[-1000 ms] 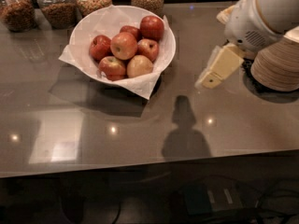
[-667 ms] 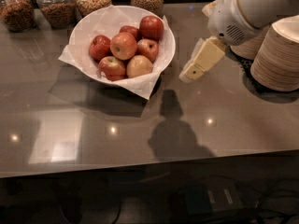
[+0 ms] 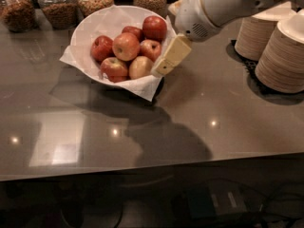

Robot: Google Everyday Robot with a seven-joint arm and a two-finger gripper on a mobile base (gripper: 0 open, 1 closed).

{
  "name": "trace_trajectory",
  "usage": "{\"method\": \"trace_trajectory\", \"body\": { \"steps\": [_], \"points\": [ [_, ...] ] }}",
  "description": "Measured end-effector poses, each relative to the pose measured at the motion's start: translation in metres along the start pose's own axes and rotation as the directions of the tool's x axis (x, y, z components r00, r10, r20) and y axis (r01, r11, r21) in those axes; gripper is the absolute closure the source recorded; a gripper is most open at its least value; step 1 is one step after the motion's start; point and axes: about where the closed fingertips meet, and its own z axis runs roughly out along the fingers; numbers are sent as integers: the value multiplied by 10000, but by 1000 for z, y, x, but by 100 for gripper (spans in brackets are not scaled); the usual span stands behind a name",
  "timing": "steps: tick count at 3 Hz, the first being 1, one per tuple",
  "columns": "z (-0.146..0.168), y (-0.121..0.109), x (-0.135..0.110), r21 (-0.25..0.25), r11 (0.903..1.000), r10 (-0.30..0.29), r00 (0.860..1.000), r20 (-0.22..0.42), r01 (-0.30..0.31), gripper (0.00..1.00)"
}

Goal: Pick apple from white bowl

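The white bowl (image 3: 86, 28) stands at the back left of the grey counter, lined with white paper whose corners hang over the rim. It holds several apples. The apple (image 3: 126, 46), large and orange-red with a pale blush, lies on top near the middle. Darker red apples (image 3: 154, 27) and a pale tan apple (image 3: 140, 66) lie around it. My gripper (image 3: 165, 64), cream-coloured on a white arm, hangs at the bowl's right rim, just right of the tan apple and above the paper. It holds nothing that I can see.
Several glass jars (image 3: 59, 7) of dry food stand behind the bowl. Two stacks of beige paper bowls (image 3: 282, 51) stand on a black mat at the right. The counter's front edge (image 3: 152, 167) runs across the bottom.
The arm has moved left across the counter, bringing the gripper from near the paper bowl stacks to the white bowl's right rim. The apples have not moved.
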Motion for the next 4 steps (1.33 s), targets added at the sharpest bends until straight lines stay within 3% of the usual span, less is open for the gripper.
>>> {"method": "trace_trajectory", "body": {
  "steps": [1, 2, 3, 4],
  "points": [
    [22, -2, -15, -299, 9990, -318, 9982, 509, 333, 0],
    [59, -13, -30, -152, 9917, -1243, 9834, 1319, 1274, 0],
    [55, -10, -30, -240, 9928, -1139, 9860, 1217, 1177, 0],
    [51, -9, -25, 121, 9920, -1265, 9860, 1087, 1259, 0]
  ]
}}
